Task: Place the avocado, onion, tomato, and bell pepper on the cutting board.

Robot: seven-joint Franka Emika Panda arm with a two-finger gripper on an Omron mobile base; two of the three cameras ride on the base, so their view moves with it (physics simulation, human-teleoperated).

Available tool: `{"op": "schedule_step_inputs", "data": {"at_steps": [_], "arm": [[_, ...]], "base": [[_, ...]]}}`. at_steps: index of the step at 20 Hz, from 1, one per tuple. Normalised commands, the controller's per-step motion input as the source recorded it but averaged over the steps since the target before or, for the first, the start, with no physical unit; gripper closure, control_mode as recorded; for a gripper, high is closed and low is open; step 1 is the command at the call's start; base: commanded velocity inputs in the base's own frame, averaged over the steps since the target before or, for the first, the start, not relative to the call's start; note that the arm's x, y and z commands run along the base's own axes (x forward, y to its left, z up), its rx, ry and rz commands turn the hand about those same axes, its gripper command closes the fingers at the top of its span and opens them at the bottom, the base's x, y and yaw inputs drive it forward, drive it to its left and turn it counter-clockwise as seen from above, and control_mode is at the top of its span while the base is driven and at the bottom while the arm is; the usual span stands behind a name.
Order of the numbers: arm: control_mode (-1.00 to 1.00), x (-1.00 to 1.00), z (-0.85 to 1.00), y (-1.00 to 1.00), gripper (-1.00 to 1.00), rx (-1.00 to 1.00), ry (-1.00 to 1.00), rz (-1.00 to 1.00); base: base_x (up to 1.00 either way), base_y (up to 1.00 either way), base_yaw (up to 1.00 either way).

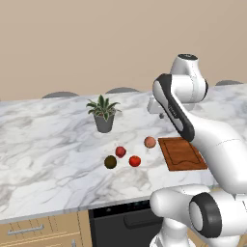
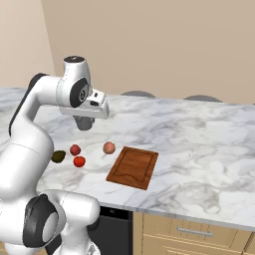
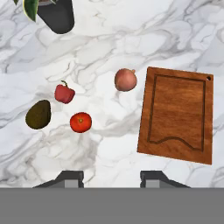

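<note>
With the cutting board (image 3: 177,114) bare and all four items on the worktop (image 3: 109,39) beside it, I hold the fingers (image 3: 70,178) wide open and empty overhead; next I must descend onto the onion (image 3: 125,80), nearest the board.

Grained wooden cutting board (image 3: 177,116), glossy veined marble counter (image 3: 105,52), smooth tomato (image 3: 81,122)
</note>
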Motion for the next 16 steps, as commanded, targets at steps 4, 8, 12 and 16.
{"op": "schedule_step_inputs", "data": {"at_steps": [4,8,12,16], "arm": [[-1.00,0.00,-0.03,0.00,-1.00,-0.01,0.00,0.00],[-1.00,0.00,-0.23,0.00,-1.00,-0.02,0.00,0.00],[-1.00,0.11,-0.33,0.00,-1.00,-0.02,0.04,0.00],[-1.00,0.19,-0.34,-0.01,-1.00,0.00,0.02,0.00]], "base": [[0.00,0.00,0.00],[0.00,0.00,0.00],[0.00,0.00,0.00],[0.00,0.00,0.00]]}}
